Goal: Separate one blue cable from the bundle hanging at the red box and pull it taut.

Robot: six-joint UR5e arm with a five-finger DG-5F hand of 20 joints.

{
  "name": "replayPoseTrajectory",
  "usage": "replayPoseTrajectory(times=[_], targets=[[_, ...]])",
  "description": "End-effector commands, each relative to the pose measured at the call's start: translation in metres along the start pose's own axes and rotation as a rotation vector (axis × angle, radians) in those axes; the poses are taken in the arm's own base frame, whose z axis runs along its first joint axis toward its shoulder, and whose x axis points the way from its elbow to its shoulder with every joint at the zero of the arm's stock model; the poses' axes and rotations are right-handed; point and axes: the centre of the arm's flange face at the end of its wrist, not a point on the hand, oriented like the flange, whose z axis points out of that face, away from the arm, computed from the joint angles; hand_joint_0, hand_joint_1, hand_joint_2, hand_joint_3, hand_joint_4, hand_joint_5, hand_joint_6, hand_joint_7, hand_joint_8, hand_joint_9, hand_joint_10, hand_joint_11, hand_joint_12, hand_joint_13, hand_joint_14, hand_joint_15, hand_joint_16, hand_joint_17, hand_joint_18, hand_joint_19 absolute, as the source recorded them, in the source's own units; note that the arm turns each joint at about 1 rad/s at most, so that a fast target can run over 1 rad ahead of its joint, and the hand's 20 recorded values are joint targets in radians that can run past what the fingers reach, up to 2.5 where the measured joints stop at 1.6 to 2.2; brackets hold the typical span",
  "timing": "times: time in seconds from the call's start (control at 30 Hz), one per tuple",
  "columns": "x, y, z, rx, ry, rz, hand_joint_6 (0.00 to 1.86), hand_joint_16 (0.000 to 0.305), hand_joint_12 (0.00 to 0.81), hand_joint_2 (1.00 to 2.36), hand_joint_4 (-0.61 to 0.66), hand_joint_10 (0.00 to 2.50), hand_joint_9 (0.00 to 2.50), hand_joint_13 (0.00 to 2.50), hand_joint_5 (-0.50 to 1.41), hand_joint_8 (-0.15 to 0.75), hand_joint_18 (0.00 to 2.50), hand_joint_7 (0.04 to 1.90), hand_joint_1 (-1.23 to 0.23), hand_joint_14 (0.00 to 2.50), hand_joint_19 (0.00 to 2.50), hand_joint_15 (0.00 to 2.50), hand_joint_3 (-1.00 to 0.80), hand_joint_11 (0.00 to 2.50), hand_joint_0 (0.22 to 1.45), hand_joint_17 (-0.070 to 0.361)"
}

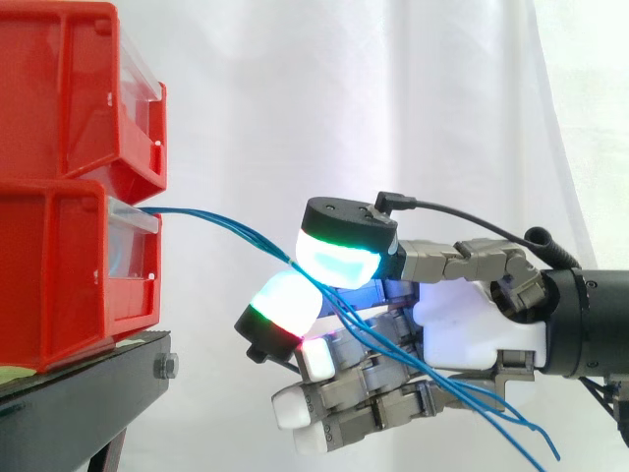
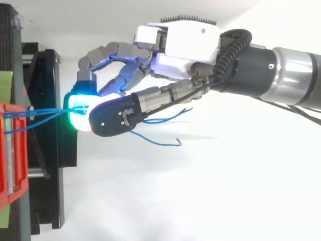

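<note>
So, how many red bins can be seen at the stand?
2. The upper red bin sits on the lower red bin, which rests on the black stand; the blue cables leave the lower one. More may be hidden.

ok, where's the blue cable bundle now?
Side view, left of centre: thin blue cables run from the lower red plastic bin into the robot hand's pinch.

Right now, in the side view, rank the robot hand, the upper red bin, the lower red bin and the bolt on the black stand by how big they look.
1. robot hand
2. upper red bin and lower red bin: they look alike, and the picture's edge cuts both off, so I won't rank them
3. bolt
</note>
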Motion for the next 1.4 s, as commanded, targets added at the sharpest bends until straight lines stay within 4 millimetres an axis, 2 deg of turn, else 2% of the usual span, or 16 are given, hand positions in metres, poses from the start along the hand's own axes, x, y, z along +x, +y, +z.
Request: replayPoseTrajectory(times=[0.0,0.27,0.33,0.53,0.73,0.8,0.93,1.1,1.17,1.3,1.37], targets=[[-0.001,0.003,-0.004,0.028,0.002,-0.018,0.84,0.031,0.328,1.02,0.18,0.02,0.89,0.88,-0.20,0.303,0.65,1.07,-0.75,0.01,0.29,0.26,-0.24,0.56,0.62,0.069],[-0.001,0.008,-0.010,0.070,0.003,-0.024,0.84,0.031,0.331,1.02,0.15,0.02,0.89,0.89,-0.20,0.290,0.66,1.07,-0.75,0.01,0.29,0.26,-0.28,0.57,0.63,0.069],[0.001,0.008,-0.010,0.073,0.001,-0.021,0.84,0.030,0.330,1.01,0.15,0.02,0.89,0.89,-0.20,0.287,0.67,1.07,-0.79,0.01,0.28,0.26,-0.35,0.57,0.64,0.068],[0.003,0.008,-0.010,0.071,0.004,-0.018,0.84,0.030,0.328,1.00,0.18,0.02,0.90,0.90,-0.19,0.288,0.68,1.08,-0.80,0.01,0.28,0.26,-0.45,0.58,0.65,0.067],[0.004,0.009,-0.010,0.068,0.003,0.015,0.82,0.030,0.322,1.00,0.19,0.02,0.98,0.92,-0.17,0.301,0.69,1.15,-0.64,0.01,0.31,0.27,-0.50,0.58,0.62,0.067],[0.004,0.009,-0.009,0.064,0.002,0.040,0.83,0.030,0.323,1.00,0.16,0.02,0.99,0.92,-0.16,0.303,0.69,1.20,-0.62,0.01,0.32,0.27,-0.44,0.59,0.62,0.067],[0.004,0.009,-0.009,0.062,-0.001,0.048,0.85,0.030,0.328,1.02,0.07,0.02,0.95,0.92,-0.17,0.305,0.69,1.27,-0.70,0.01,0.33,0.28,-0.23,0.59,0.61,0.068],[0.002,0.010,-0.009,0.062,-0.004,0.051,0.87,0.032,0.343,1.02,0.01,0.02,0.91,0.91,-0.19,0.295,0.69,1.30,-0.82,0.01,0.34,0.29,-0.17,0.59,0.63,0.072],[0.000,0.009,-0.010,0.065,-0.006,0.052,0.87,0.033,0.344,1.02,0.05,0.02,0.89,0.89,-0.20,0.294,0.69,1.33,-0.86,0.01,0.33,0.29,-0.22,0.60,0.65,0.075],[0.000,0.016,-0.010,0.056,-0.004,0.051,0.86,0.033,0.343,1.00,0.15,0.02,0.88,0.89,-0.20,0.293,0.72,1.30,-0.90,0.01,0.27,0.27,-0.49,0.59,0.75,0.074],[-0.001,0.020,-0.010,0.052,-0.005,0.052,0.86,0.032,0.340,1.00,0.17,0.02,0.89,0.90,-0.19,0.295,0.74,1.29,-0.90,0.01,0.26,0.27,-0.50,0.59,0.76,0.073]])
